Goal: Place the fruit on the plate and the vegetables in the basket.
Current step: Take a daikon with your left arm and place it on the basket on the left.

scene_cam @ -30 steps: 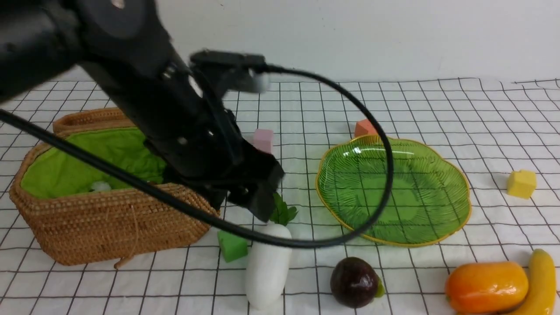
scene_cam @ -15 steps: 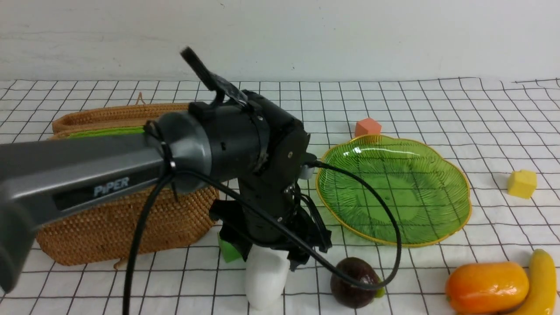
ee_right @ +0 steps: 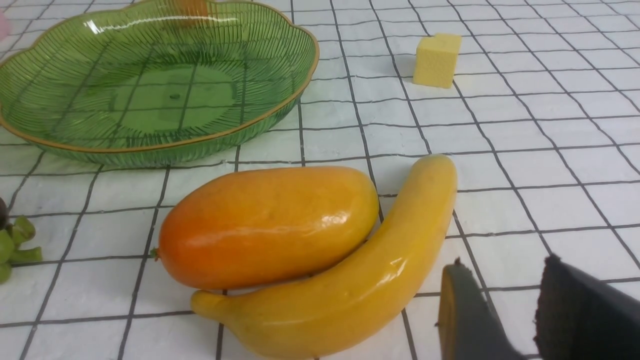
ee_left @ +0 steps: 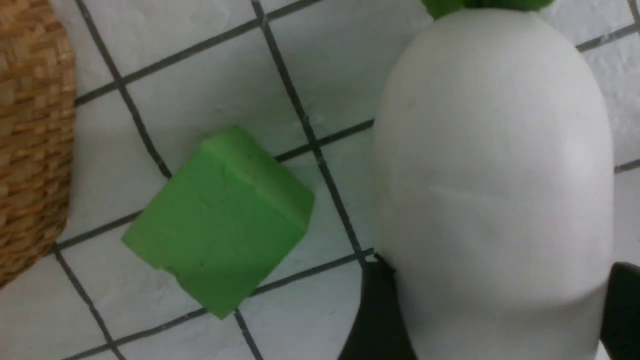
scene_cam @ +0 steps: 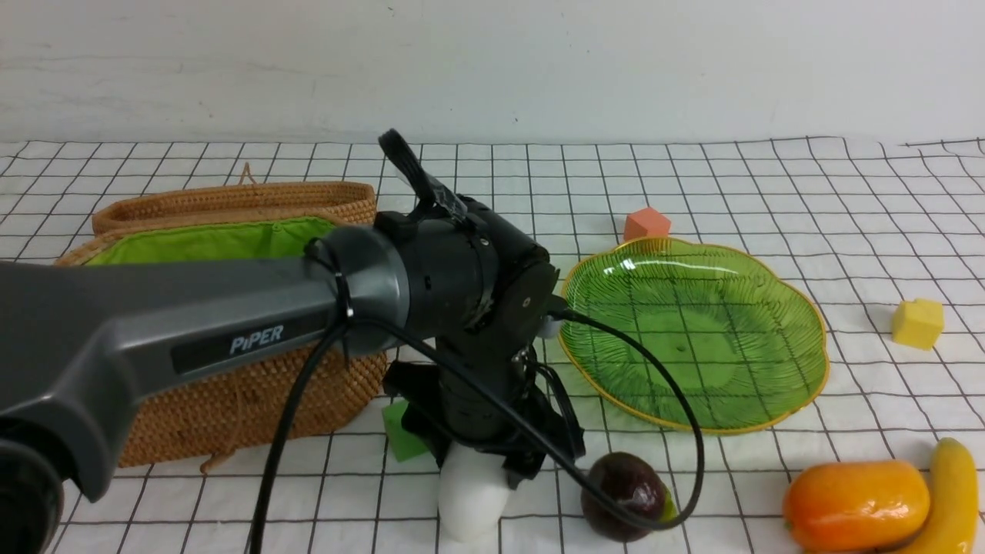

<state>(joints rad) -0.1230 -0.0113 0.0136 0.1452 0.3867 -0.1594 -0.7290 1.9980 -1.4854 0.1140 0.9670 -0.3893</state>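
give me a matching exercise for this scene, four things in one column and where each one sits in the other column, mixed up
Things
1. white radish
2. green cube
3. mango
4. yellow cube

Places
a. lying against the banana
b. standing alone to the right of the plate
c. between the fingers of the left gripper
d. between the basket and the radish

Pairs: 1-c, 2-d, 3-a, 4-b
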